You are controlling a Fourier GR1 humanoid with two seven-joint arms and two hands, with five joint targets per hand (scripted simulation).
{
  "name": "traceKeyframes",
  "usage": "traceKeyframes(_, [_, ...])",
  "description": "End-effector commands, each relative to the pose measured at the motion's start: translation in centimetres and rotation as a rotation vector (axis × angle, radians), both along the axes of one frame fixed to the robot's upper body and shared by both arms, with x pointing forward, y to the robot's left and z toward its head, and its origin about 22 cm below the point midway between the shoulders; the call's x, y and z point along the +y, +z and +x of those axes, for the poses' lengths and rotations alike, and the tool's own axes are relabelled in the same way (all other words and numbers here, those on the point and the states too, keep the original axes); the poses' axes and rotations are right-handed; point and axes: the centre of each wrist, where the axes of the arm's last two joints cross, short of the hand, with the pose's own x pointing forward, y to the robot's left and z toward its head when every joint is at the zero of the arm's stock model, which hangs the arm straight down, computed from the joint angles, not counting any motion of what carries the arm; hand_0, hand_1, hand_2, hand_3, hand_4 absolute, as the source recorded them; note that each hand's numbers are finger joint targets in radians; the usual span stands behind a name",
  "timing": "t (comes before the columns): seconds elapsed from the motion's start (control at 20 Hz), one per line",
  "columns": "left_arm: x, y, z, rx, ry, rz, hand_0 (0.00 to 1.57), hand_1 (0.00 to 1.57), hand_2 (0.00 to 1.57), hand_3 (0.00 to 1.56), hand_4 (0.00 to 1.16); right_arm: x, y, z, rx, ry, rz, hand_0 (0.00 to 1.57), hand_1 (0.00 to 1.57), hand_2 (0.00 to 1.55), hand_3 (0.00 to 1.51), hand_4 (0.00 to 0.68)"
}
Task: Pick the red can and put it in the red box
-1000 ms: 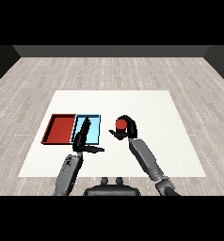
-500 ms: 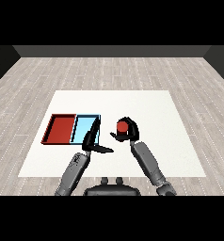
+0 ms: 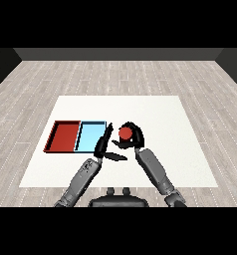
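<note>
Fingers (image 3: 135, 133) curl round red can (image 3: 124, 133) beside light blue tray (image 3: 90, 135).

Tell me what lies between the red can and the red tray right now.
The red can sits in the right hand, whose fingers curl round it. Between it and the red tray lie the left hand, held open just left of the can, and the light blue tray, which borders the red tray's right side.

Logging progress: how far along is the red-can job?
Done: the right hand has its fingers curled round the red can. In hand: the can sits right of both trays, beside the open left hand. Left: placing it in the red tray, which holds nothing.
</note>
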Motion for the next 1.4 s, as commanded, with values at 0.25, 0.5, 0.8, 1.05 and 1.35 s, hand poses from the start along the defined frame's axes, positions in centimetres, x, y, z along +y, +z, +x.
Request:
traceKeyframes(0.25, [-1.2, -0.6, 1.3, 0.032, -0.008, 0.068, 0.0, 0.0, 0.0, 0.0, 0.0, 1.4, 1.9, -1.8, -0.04, 0.058, 0.012, 1.43, 1.43, 1.44, 1.4, 0.615])
traceKeyframes(0.5, [-1.5, -0.9, 1.2, 0.028, -0.015, 0.045, 0.0, 0.0, 0.0, 0.0, 0.0, 3.8, 0.9, -0.9, -0.041, 0.055, 0.01, 1.45, 1.45, 1.42, 1.38, 0.615])
traceKeyframes(0.8, [-0.9, -1.2, 2.6, 0.018, -0.037, 0.076, 0.0, 0.0, 0.0, 0.0, 0.0, 2.9, 1.8, -2.3, -0.039, 0.099, 0.034, 1.45, 1.45, 1.43, 1.39, 0.594])
traceKeyframes(1.05, [-2.8, -0.3, -0.7, 0.038, -0.027, 0.046, 0.0, 0.0, 0.0, 0.0, 0.0, 4.4, -0.2, -2.9, -0.043, 0.088, 0.023, 1.46, 1.46, 1.45, 1.4, 0.523])
traceKeyframes(1.35, [-3.6, 0.4, 0.9, 0.047, 0.068, 0.097, 1.3, 1.3, 1.32, 1.25, 0.86, 4.6, 2.5, -4.1, -0.051, 0.113, 0.05, 1.51, 1.51, 1.46, 1.4, 0.528])
